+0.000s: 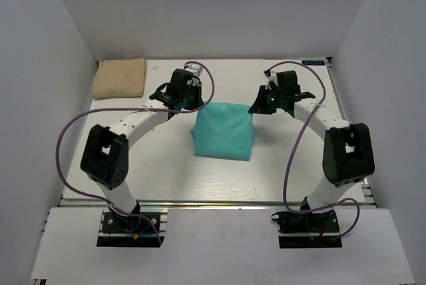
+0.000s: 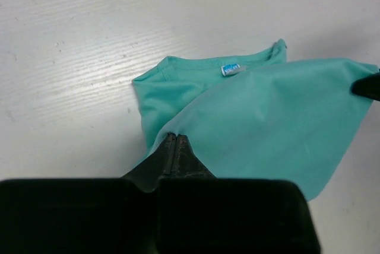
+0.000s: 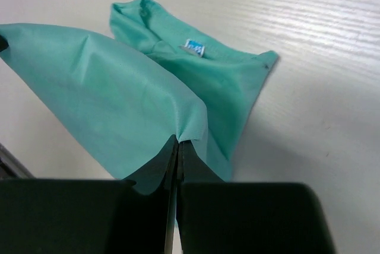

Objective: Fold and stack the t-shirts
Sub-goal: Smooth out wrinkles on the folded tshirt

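The teal-green t-shirt [image 1: 223, 130] lies partly folded at the table's middle. Its upper layer is lifted at both far corners. My left gripper [image 1: 193, 105] is shut on the shirt's far left corner, seen pinched in the left wrist view [image 2: 173, 137], with the cloth [image 2: 279, 117] stretched to the right. My right gripper [image 1: 256, 107] is shut on the far right corner, seen in the right wrist view [image 3: 179, 142], with the cloth [image 3: 101, 94] stretched left. The collar with its label [image 2: 233, 69] lies on the table under the lifted layer. The tan-beige t-shirt [image 1: 120, 77] lies folded at the far left corner.
White walls [image 1: 53, 65] close in the table on the left, back and right. The table's front edge [image 1: 213, 203] runs just ahead of the arm bases. Purple cables [image 1: 73, 125] loop beside each arm.
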